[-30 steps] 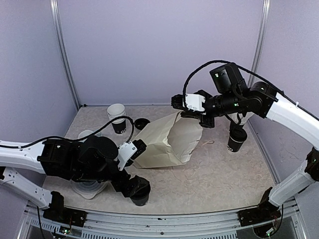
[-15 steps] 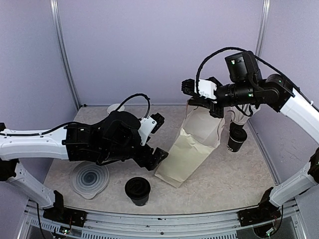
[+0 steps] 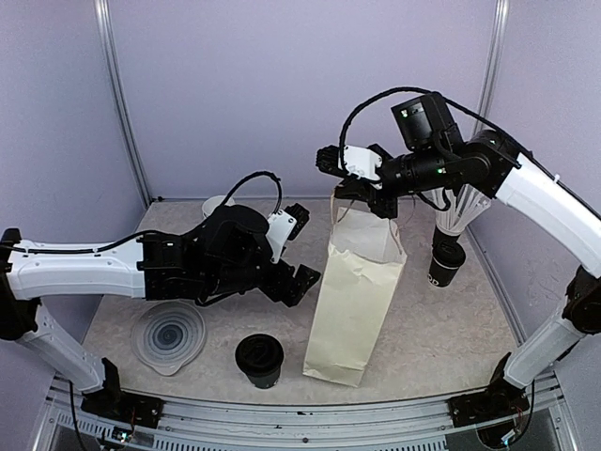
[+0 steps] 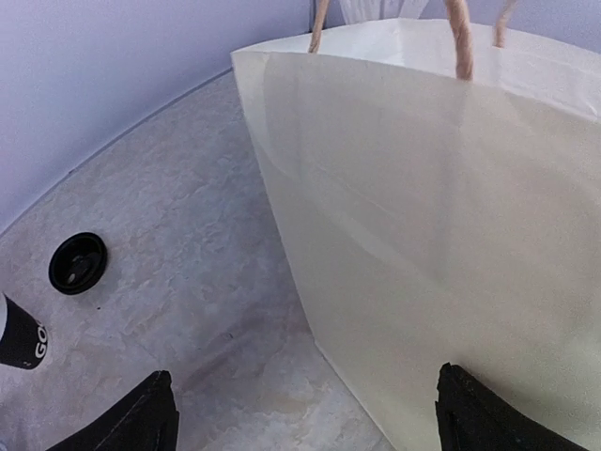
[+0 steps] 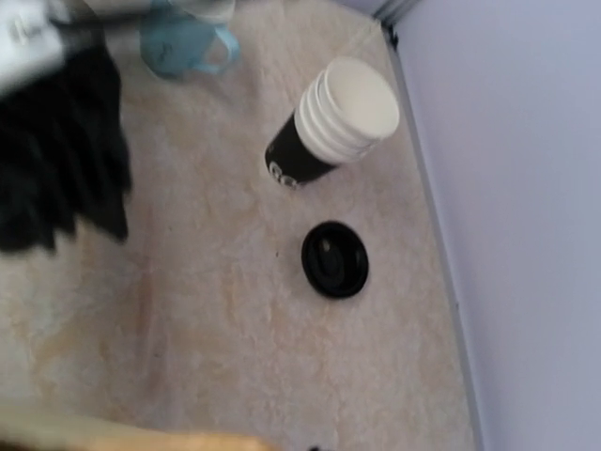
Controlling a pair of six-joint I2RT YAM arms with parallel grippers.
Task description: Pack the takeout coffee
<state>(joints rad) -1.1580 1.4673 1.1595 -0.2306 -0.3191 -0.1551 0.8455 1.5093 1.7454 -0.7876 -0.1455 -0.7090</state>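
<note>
A paper bag point(image 3: 355, 301) is being held upright mid-frame, its top clenched in the right jaws, with the left jaws released beside it. The lidded cup point(image 3: 258, 358), lower centre, is probably needing to be grasped next.

The left arm point(image 3: 75, 268), at nine o'clock, and the right arm point(image 3: 543, 202), at three, have white links, black joints and looping black cables point(image 3: 252, 178).

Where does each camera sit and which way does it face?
Top external: high behind the bases, looking down; left arm, right arm, paper bag show.
Left wrist: low, facing the bag's side; left end effector tips at bottom.
Right wrist: above the bag, looking down at stacked cups; own fingers unseen.
Shared: both wrist views see the loose lid.
</note>
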